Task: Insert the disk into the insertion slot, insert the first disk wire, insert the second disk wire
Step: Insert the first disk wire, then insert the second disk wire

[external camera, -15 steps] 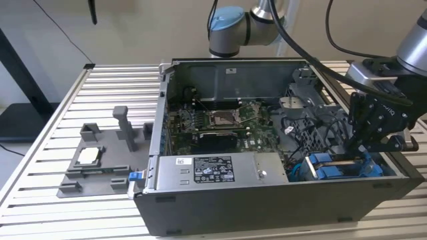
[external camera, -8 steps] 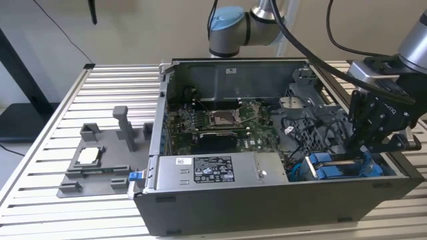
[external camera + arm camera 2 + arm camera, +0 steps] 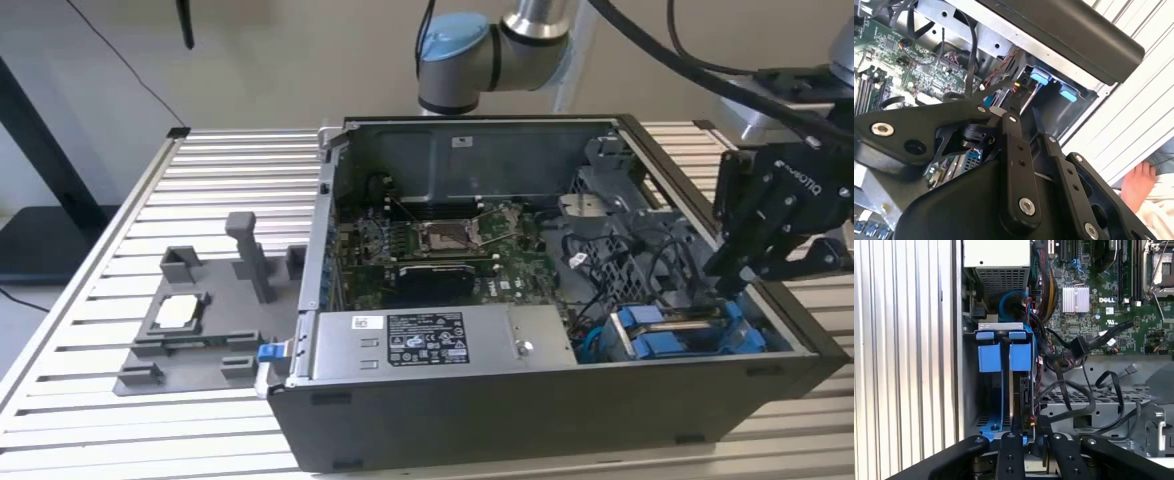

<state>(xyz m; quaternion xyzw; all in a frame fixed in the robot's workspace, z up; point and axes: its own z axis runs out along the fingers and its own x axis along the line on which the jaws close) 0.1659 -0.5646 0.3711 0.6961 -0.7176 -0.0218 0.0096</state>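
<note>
The disk (image 3: 677,322), in its blue carrier, sits inside the insertion slot (image 3: 630,345), the drive cage at the case's front corner on the exterior view's right. In the first wrist view the disk (image 3: 1024,390) stands edge-on beside the blue carrier tabs (image 3: 1004,356). My gripper (image 3: 738,278) reaches down into the case right at the cage. Its fingers look shut on a black disk wire connector (image 3: 1020,84) with red and black leads, held at the disk's back edge. In the first wrist view the gripper (image 3: 1030,432) is just over that edge.
A grey power supply (image 3: 427,340) lies along the case front, with the motherboard (image 3: 441,240) behind it. Loose black cables (image 3: 1079,347) crowd the space beside the cage. A grey fixture (image 3: 200,320) sits on the slatted table. A person's bare foot shows past the table edge.
</note>
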